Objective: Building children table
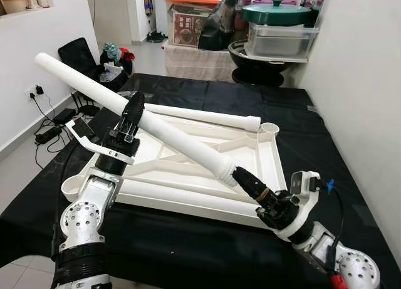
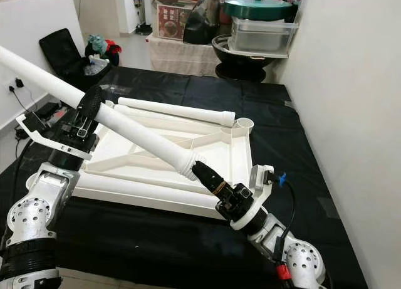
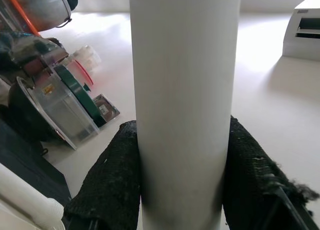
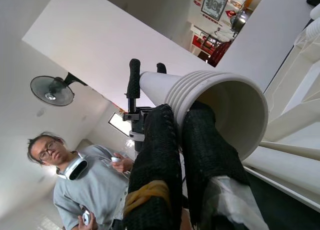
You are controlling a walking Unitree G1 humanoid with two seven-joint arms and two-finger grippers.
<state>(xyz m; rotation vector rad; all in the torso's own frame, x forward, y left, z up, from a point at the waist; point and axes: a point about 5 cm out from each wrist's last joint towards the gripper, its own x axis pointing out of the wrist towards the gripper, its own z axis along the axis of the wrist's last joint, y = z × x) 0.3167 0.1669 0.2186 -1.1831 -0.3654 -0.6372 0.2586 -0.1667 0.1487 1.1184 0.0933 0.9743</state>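
Head cams: down, fwd; wrists close-up.

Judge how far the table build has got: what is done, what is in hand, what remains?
Done: upturned tabletop lies on the black sheet. In hand: left gripper and right gripper hold one white leg. Left: no leg stands in a corner socket; others lie loose.
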